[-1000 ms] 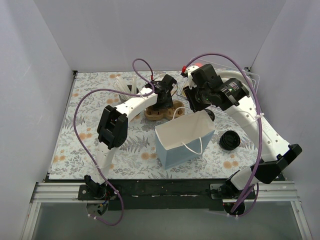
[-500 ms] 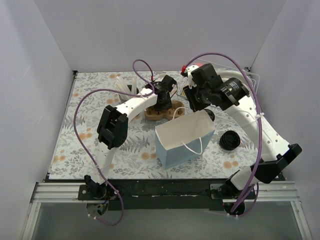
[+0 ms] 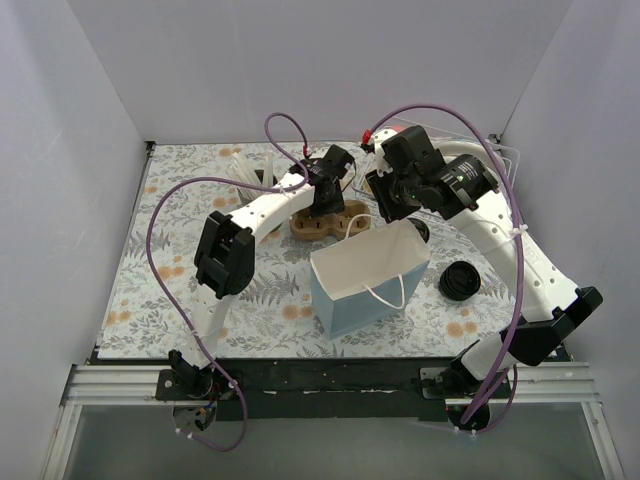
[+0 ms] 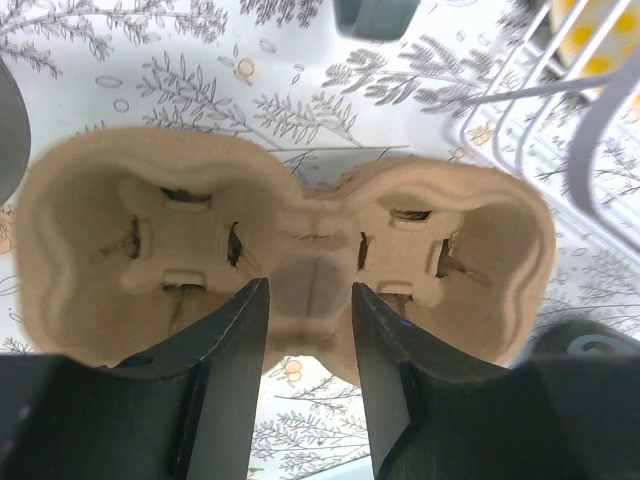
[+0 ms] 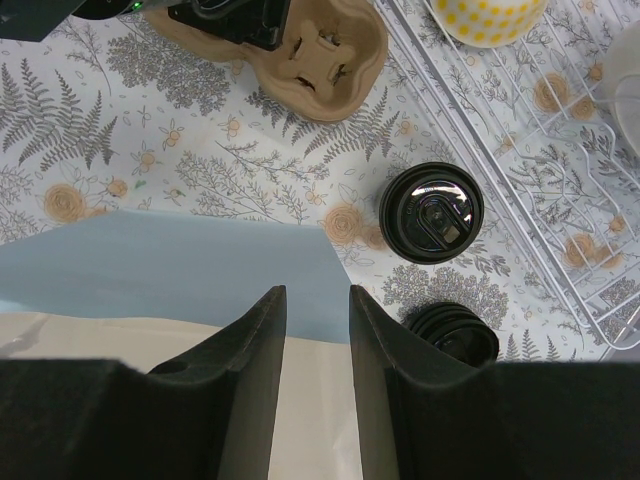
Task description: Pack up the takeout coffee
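A black lidded takeout coffee cup (image 5: 431,212) stands on the table right of the open light-blue paper bag (image 3: 365,280). A stack of black lids (image 5: 455,335) sits nearer, also in the top view (image 3: 460,282). No second cup shows. The brown two-cup cardboard carrier (image 4: 300,240) is empty and lies behind the bag (image 3: 322,222). My left gripper (image 4: 310,290) is open, its fingers on either side of the carrier's middle bridge. My right gripper (image 5: 318,292) is open and empty above the bag's far rim (image 5: 200,260).
A white wire rack (image 5: 520,150) holds a yellow dotted cup (image 5: 487,15) at the back right. A grey cup of white straws (image 3: 250,175) stands left of the carrier. A grey-green mug (image 4: 375,15) sits beyond the carrier.
My left gripper has edged slightly toward the back over the carrier. The right arm, bag and cups have not moved.
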Controlling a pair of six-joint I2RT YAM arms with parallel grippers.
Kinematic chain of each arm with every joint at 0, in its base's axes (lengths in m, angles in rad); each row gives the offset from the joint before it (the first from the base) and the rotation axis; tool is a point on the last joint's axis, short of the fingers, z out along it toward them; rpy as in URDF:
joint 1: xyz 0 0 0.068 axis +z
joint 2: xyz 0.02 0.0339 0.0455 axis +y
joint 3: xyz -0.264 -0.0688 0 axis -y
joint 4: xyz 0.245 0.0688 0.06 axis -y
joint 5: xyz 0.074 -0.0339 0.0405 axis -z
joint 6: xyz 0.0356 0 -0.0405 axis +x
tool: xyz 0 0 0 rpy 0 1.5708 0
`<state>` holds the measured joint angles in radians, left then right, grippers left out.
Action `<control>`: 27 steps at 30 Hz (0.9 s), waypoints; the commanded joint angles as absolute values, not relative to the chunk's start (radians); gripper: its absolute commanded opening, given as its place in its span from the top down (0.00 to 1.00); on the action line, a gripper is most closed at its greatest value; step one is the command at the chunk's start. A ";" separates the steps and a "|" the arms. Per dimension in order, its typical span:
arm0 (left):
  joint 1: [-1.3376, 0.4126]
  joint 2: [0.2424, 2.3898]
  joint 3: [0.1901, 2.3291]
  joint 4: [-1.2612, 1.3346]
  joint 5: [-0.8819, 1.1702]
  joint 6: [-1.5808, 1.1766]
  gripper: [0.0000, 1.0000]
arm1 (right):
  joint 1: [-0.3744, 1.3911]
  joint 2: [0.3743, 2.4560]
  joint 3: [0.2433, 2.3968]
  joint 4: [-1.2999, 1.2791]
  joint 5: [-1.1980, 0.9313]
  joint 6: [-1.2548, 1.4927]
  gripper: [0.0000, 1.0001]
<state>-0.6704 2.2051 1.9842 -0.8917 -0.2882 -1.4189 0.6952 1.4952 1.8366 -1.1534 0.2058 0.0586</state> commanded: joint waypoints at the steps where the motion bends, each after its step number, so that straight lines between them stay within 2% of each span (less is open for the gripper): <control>1: -0.666 2.172 2.039 -0.907 -0.324 -1.397 0.61 | 0.698 1.499 1.876 -1.143 0.202 0.049 0.60; 3: -0.666 2.175 2.045 -0.916 -0.319 -1.399 0.69 | 0.698 1.497 1.876 -1.143 0.201 0.049 0.60; 6: -0.666 2.168 2.043 -0.910 -0.313 -1.396 0.71 | 0.696 1.496 1.873 -1.141 0.201 0.051 0.60; 8: -0.666 2.164 2.043 -0.913 -0.313 -1.400 0.68 | 0.698 1.494 1.870 -1.141 0.202 0.054 0.61; 9: -0.666 2.166 2.042 -0.911 -0.314 -1.402 0.61 | 0.698 1.493 1.868 -1.141 0.202 0.052 0.61; 10: -0.666 2.166 2.033 -0.911 -0.319 -1.408 0.57 | 0.696 1.491 1.867 -1.140 0.202 0.054 0.60; 13: -0.664 2.181 2.019 -0.916 -0.324 -1.414 0.53 | 0.696 1.493 1.867 -1.140 0.202 0.055 0.61; 27: -0.664 2.220 1.976 -0.882 -0.296 -1.416 0.50 | 0.698 1.511 1.878 -1.143 0.204 0.054 0.61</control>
<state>-0.6693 2.2051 1.9884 -0.8879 -0.2966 -1.4136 0.6952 1.5032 1.8385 -1.1534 0.2058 0.0555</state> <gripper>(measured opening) 0.495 0.394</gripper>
